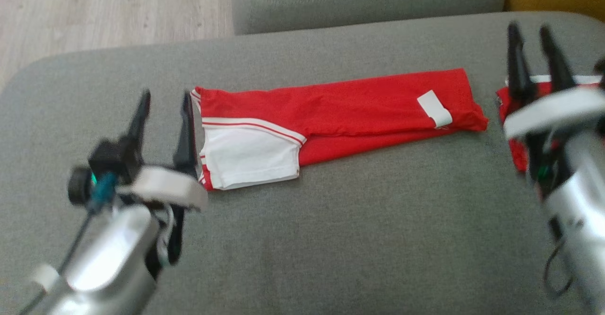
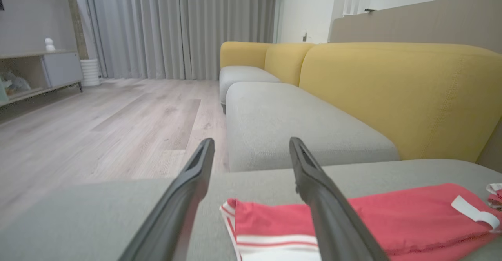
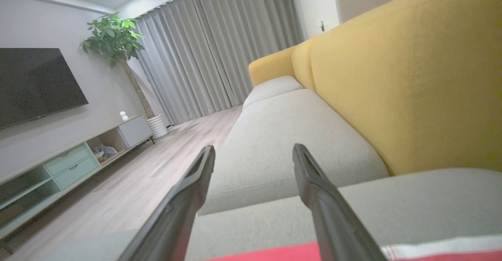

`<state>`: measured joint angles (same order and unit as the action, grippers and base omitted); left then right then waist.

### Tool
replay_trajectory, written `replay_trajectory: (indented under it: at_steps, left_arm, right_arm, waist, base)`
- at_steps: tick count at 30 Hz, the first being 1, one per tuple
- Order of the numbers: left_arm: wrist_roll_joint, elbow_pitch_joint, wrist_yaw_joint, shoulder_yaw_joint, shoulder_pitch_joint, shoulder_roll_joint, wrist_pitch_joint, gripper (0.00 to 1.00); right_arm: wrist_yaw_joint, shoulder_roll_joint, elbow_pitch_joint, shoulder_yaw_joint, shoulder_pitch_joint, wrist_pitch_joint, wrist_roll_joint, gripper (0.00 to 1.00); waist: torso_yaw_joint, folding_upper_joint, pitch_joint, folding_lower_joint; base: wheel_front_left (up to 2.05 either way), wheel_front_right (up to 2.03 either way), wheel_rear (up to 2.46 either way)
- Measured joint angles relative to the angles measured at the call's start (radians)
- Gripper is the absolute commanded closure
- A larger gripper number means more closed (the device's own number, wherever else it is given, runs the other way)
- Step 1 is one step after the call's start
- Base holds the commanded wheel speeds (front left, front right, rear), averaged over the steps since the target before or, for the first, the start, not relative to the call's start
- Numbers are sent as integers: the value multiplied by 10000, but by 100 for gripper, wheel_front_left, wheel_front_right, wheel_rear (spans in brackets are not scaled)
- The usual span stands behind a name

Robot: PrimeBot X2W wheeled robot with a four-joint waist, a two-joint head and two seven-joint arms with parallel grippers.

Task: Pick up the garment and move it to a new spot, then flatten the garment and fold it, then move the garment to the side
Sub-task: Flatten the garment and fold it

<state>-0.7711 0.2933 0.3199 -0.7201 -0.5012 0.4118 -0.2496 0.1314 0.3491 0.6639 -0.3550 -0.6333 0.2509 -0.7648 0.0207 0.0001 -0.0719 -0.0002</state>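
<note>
I judged the step in hand to be taking a fresh hold on the garment (image 1: 340,109), either for another fold or to carry it to the side. It lay on the grey sofa seat (image 1: 331,239) as a long red strip, apparently folded lengthwise, and neither arm held anything. The left pincer (image 1: 165,95) stood wide and empty just beside the strip's left end. The right pincer (image 1: 529,27) also stood wide and empty, over a separate patch of red and white cloth (image 1: 519,156) at the seat's right edge. I could not tell whether that patch belonged to the same garment. To do the step well, I reckoned each pincer should come in low at an end of the strip, slip one finger under every layer and close on the whole stack. Otherwise the fold might slide open on the lift. Both arms would also need to rise together so the middle did not sag and drag. The cloth looked thin, smooth and limp. It had a white panel (image 1: 246,156) edged with red and white stripes at the left end, a small white tag (image 1: 434,108) near the right end, and edges that did not quite line up.
</note>
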Motion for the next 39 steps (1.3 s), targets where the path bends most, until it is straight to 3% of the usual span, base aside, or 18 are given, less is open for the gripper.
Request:
replay_trajectory:
  at_steps: [5, 10, 13, 19, 25, 33, 39]
  left_arm:
    - [957, -360, 59, 1018, 1470, -779, -15, 0]
    - [2148, -660, -40, 2234, 3149, -1662, -27, 0]
    - [2573, -652, -167, 2662, 3741, -1977, -27, 0]
    - [3507, -447, -1112, 3453, 4177, -2587, -27, 0]
    - [4138, -221, -1733, 3971, 3938, -3009, -27, 0]
    - [4648, 244, -2245, 3963, 3241, -3356, -27, 0]
    - [4846, 355, -2418, 3971, 2750, -3521, -27, 0]
  right_arm:
    - [0, -1503, -1588, 2243, 2808, 0, 2280, 0]
    - [0, -2681, -2815, 3323, 4619, 0, 4182, 0]
    - [0, -2794, -3097, 3452, 5024, 0, 4491, 0]
    - [0, -2966, -3405, 3647, 5419, 0, 4579, 0]
    - [0, -2986, -3390, 3639, 5295, 0, 4621, 0]
    - [0, -2918, -2228, 4309, 3258, -663, 5359, 0]
    - [0, -2752, -336, 5942, 1648, -1432, 5764, 0]
  waist:
    - [-49, 0, 325, 0]
    - [30, 0, 462, -1]
    - [58, 0, 449, 0]
    - [27, 0, 304, 1]
    - [-100, 0, -11, 3]
    - [-433, 0, -736, 3]
    - [-788, 0, -1386, 4]
  base:
    - [0, 0, 0]
    - [0, 0, 0]
    - [0, 0, 0]
    - [0, 0, 0]
    - [0, 0, 0]
    - [0, 0, 0]
    - [0, 0, 0]
